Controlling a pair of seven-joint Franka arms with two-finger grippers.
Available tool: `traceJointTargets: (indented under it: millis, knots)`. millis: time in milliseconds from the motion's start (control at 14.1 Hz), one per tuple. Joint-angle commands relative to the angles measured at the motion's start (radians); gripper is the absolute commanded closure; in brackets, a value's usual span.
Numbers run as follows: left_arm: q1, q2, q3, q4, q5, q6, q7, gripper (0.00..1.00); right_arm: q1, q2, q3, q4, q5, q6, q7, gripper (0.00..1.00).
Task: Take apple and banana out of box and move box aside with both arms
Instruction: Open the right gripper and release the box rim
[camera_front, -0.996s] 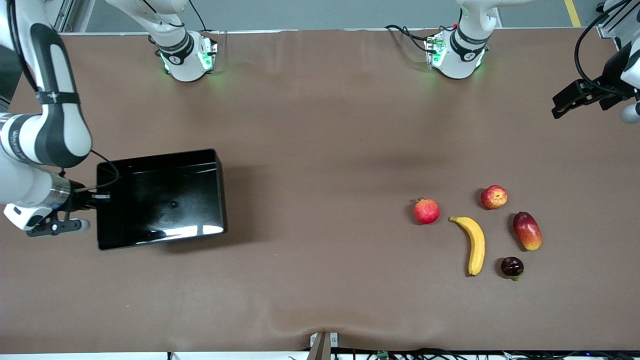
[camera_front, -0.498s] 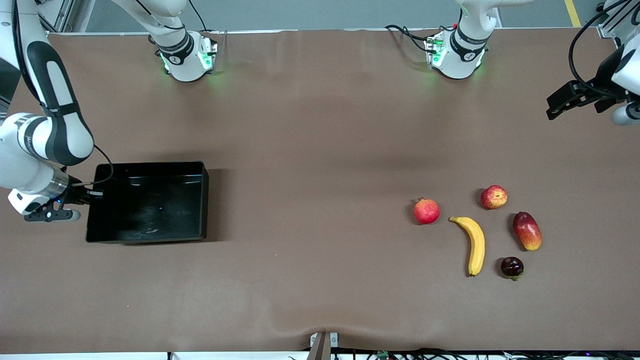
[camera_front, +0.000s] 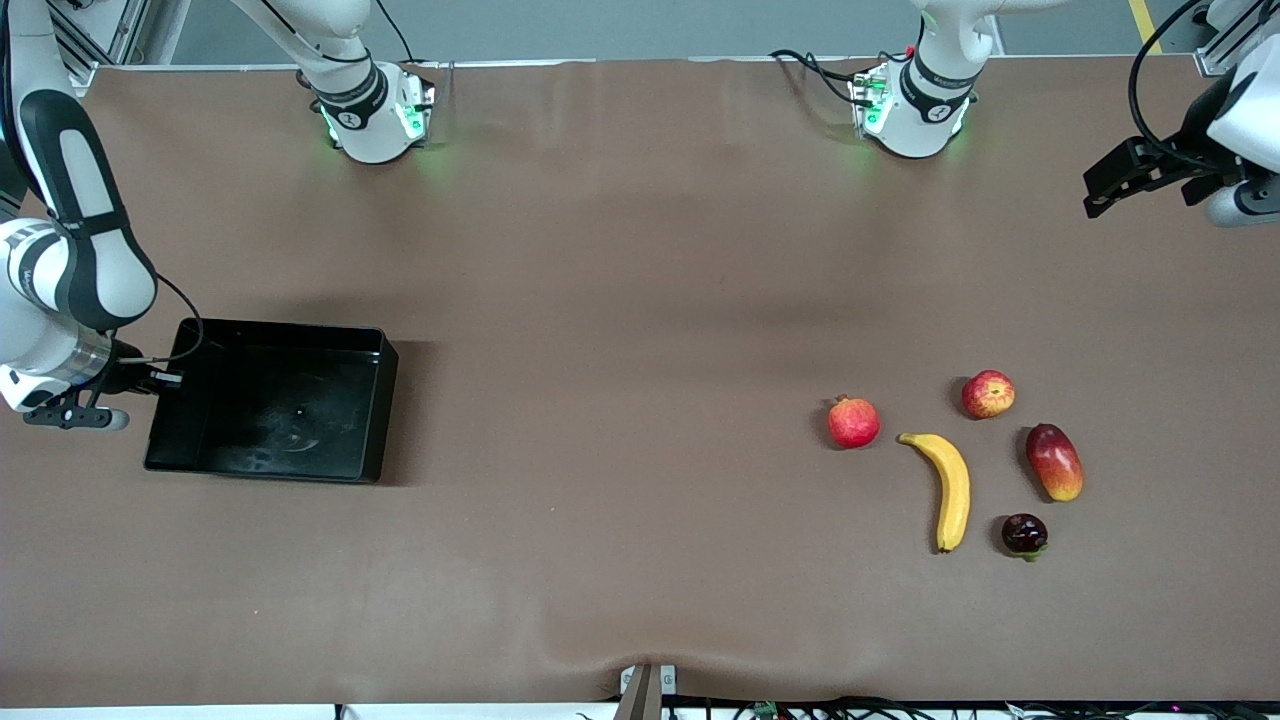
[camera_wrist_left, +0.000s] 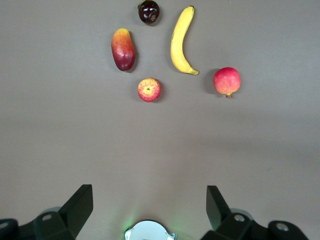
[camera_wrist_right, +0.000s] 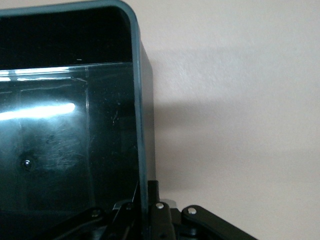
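Note:
The black box lies level at the right arm's end of the table. My right gripper is shut on its end wall; in the right wrist view the fingers pinch the thin rim. The yellow banana and the red apple lie on the cloth toward the left arm's end. My left gripper is open and empty in the air over the table's left-arm end. Its wrist view shows the banana and the apple well ahead of the gripper.
A pinkish-red crowned fruit, a mango and a small dark fruit lie around the banana. Both arm bases stand at the table's edge farthest from the front camera. Brown cloth lies between the box and the fruits.
My right gripper has carried the box toward the right arm's end of the table, and it went from tilted to level and lower. My left gripper drifted slightly toward the bases.

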Motion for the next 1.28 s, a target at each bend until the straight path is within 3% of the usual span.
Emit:
traceJointTargets:
  millis: [0, 71, 142, 285, 569, 996, 1209]
  knots:
    - [0.005, 0.0, -0.009, -0.008, -0.007, -0.014, 0.015, 0.0, -0.026, 0.004, 0.022, 0.01, 0.027, 0.001, -0.039, 0.65]
    - [0.006, 0.003, -0.009, -0.012, -0.016, -0.002, 0.015, 0.0, -0.026, 0.004, 0.022, 0.019, 0.027, -0.003, -0.059, 0.07]
    - [0.011, 0.003, -0.009, -0.014, -0.016, 0.01, 0.015, 0.0, -0.023, 0.002, 0.022, 0.033, 0.027, -0.011, -0.062, 0.0]
    - [0.016, 0.007, -0.007, -0.019, -0.017, 0.021, 0.015, 0.0, 0.012, -0.008, 0.024, 0.086, 0.021, -0.056, -0.055, 0.0]
    - [0.017, 0.007, 0.002, -0.016, -0.017, 0.031, 0.017, 0.0, 0.105, -0.028, 0.022, 0.25, 0.009, -0.313, 0.025, 0.0]
    - [0.02, 0.004, 0.01, -0.003, -0.017, 0.023, 0.017, 0.0, 0.308, -0.221, 0.025, 0.248, -0.028, -0.526, 0.318, 0.0]
    - [0.031, 0.003, 0.01, 0.006, -0.017, 0.023, 0.018, 0.0, 0.328, -0.318, 0.027, 0.248, -0.033, -0.598, 0.349, 0.0]
